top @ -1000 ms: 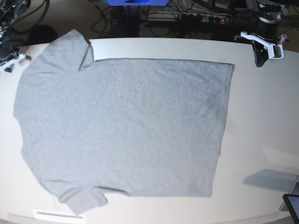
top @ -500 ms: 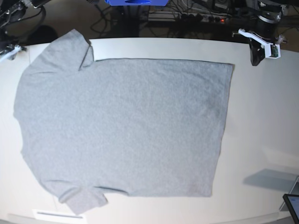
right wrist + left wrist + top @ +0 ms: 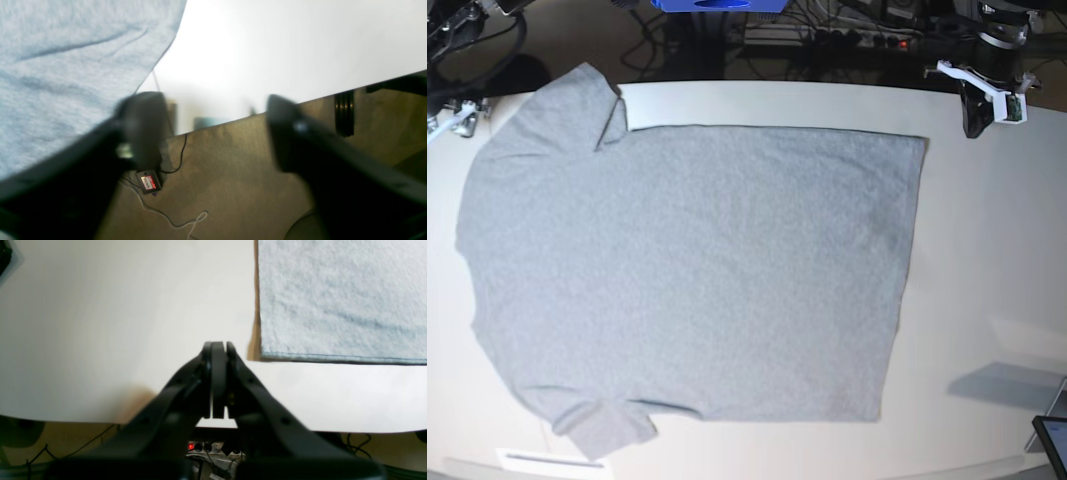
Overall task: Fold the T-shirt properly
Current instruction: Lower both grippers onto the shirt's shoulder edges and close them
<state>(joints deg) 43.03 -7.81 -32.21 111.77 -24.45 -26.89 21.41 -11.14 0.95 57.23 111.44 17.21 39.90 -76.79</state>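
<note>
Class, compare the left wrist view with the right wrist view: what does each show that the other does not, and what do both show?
Only the left wrist view: the left hand with its fingers together, and a small red light below the table.

Only the right wrist view: the right hand with its fingers wide apart, and a small dark box with a red-and-white label.

Both: part of the grey T-shirt, the white table and cables beyond its edge.

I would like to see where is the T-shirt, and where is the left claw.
T-shirt (image 3: 697, 270): base view, middle of its grey body
left claw (image 3: 218, 346): left wrist view, between its fingertips
</note>
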